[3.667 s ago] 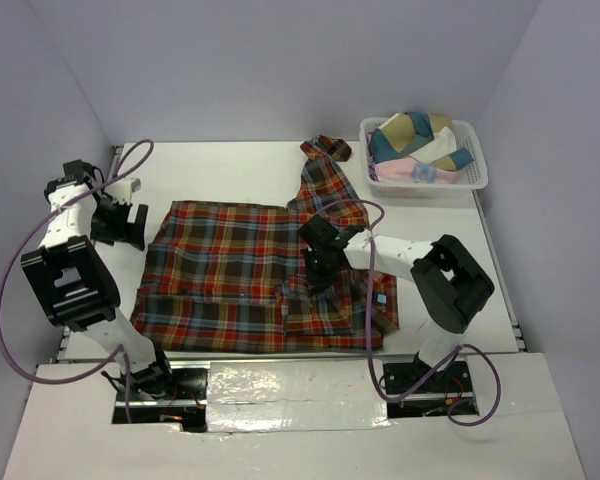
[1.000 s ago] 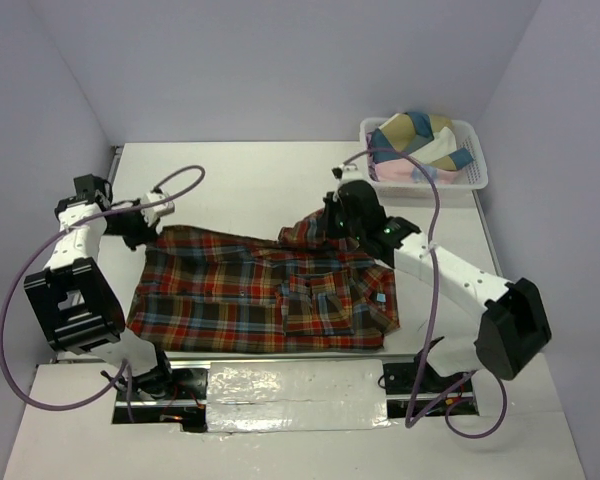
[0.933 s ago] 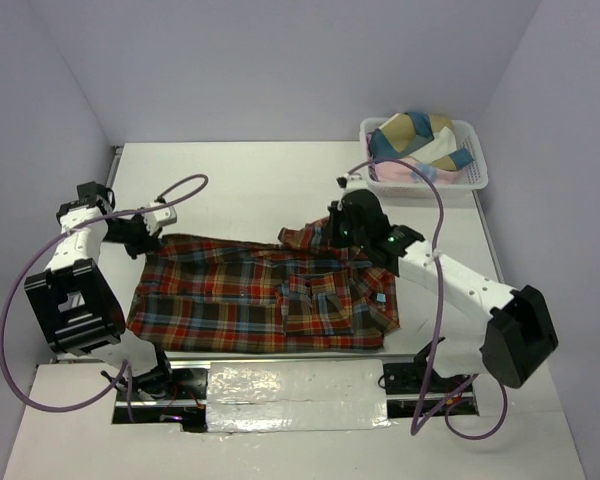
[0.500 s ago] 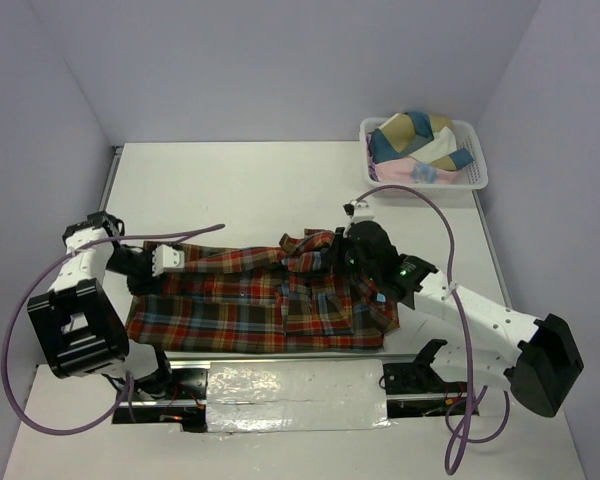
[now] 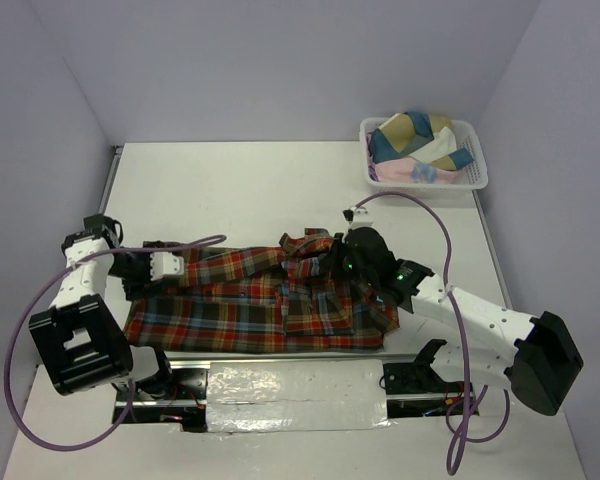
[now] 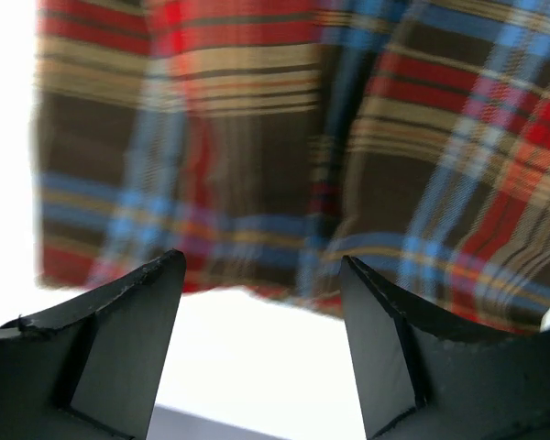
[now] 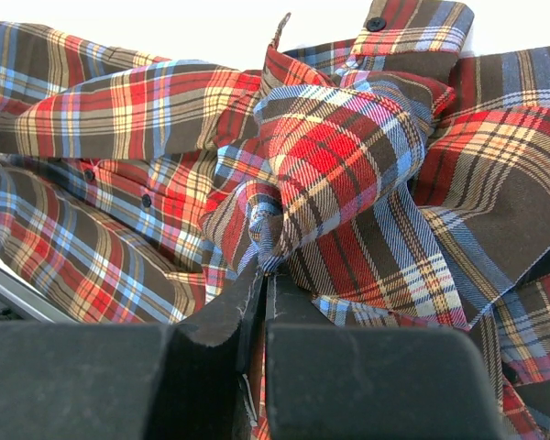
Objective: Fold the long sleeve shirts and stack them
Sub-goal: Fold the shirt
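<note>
The red-orange, brown and blue plaid shirt [image 5: 240, 310] lies on the white table [image 5: 240, 190] near the front edge, with its far half drawn over toward me. My right gripper [image 5: 338, 258] is shut on a bunched fold of the shirt [image 7: 348, 156] near its middle right; the jaws [image 7: 264, 266] are pressed together on the cloth. My left gripper [image 5: 170, 265] is at the shirt's left end. It is open [image 6: 261, 261], with bare white table between the fingers and plaid cloth [image 6: 257, 137] just beyond the tips.
A white slotted basket [image 5: 477, 175] holding other bundled cloth in blue, tan and pink stands at the back right corner. Purple cables loop from both arms over the table. Purple walls close in the sides and back.
Both grippers moved from the far side toward the near edge, drawing the shirt's far half and sleeve over its near half. The shirt now lies in a narrower band.
</note>
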Controlling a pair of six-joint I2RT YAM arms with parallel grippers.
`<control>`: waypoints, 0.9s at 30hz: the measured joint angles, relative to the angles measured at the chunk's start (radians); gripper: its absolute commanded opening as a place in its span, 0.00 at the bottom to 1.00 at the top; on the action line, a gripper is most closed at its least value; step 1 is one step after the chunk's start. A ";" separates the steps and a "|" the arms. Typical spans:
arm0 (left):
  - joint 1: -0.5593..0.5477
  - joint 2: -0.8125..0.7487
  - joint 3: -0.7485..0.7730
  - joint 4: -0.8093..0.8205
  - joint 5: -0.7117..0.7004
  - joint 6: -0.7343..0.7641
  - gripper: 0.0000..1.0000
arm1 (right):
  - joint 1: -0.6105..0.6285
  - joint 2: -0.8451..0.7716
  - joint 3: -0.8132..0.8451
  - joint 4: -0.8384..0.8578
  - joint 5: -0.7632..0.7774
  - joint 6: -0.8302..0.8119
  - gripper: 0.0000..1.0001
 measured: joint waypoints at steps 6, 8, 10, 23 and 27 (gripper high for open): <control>-0.043 -0.013 -0.092 0.110 -0.020 -0.035 0.76 | 0.000 0.000 -0.002 0.000 0.000 0.010 0.00; -0.064 -0.014 -0.092 0.180 -0.021 -0.064 0.72 | 0.000 0.000 -0.002 0.001 0.000 0.011 0.00; -0.080 -0.014 -0.096 0.230 -0.027 -0.074 0.66 | 0.000 0.000 -0.006 0.006 -0.001 0.013 0.00; -0.138 0.005 -0.123 0.438 -0.089 -0.292 0.00 | -0.079 0.024 0.083 -0.060 0.015 -0.055 0.00; -0.145 0.079 0.052 0.441 -0.062 -0.440 0.00 | -0.222 0.099 0.258 -0.079 -0.013 -0.145 0.00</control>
